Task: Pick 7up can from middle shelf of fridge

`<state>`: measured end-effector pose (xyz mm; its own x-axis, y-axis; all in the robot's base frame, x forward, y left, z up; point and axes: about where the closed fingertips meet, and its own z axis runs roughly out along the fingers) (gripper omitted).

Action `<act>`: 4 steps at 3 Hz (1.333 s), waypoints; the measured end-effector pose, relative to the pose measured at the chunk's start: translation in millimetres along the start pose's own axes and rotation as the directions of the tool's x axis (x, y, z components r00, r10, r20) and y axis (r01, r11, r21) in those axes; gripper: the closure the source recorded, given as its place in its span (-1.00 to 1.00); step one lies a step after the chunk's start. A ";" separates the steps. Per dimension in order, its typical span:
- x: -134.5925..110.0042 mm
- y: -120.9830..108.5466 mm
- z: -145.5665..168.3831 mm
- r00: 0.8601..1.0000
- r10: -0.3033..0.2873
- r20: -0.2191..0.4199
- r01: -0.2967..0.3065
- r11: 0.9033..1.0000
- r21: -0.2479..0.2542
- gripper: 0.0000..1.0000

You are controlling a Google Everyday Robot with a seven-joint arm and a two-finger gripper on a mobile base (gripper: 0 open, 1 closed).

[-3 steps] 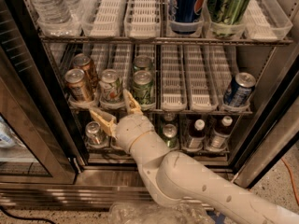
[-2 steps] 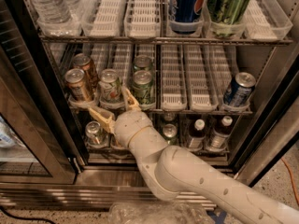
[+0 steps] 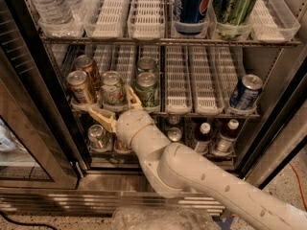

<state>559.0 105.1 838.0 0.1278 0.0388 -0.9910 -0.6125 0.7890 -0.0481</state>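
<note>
The 7up can [image 3: 112,86], whitish-silver with green and red marks, stands upright near the front left of the middle shelf [image 3: 178,83], a rack of white slotted lane trays in the fridge [image 3: 283,104]. My gripper [image 3: 107,101] is open at the shelf's front edge. One tan finger [image 3: 95,113] lies low to the can's left. The other finger [image 3: 134,98] rises between the can and a green can [image 3: 147,88]. The fingers flank the can's base; contact is not visible. My white arm reaches in from the lower right.
Two copper-orange cans [image 3: 80,86] stand just left of the 7up can, and a second green can [image 3: 146,64] behind. A blue can [image 3: 245,92] stands at the far right. Above are water bottles [image 3: 48,4] and large cans [image 3: 192,1]. Below are bottles [image 3: 201,135] and a can [image 3: 97,135].
My arm has pushed slightly farther into the fridge, bringing the open fingers closer around the 7up can's base. The 7up can has shifted slightly left; the other cans have not moved.
</note>
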 end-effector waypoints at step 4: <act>0.0 0.0 0.0 1.000 0.000 0.000 0.000 1.000 0.000 -0.53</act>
<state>559.0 105.1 838.1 0.1278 0.0388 -0.9910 -0.6125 0.7890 -0.0481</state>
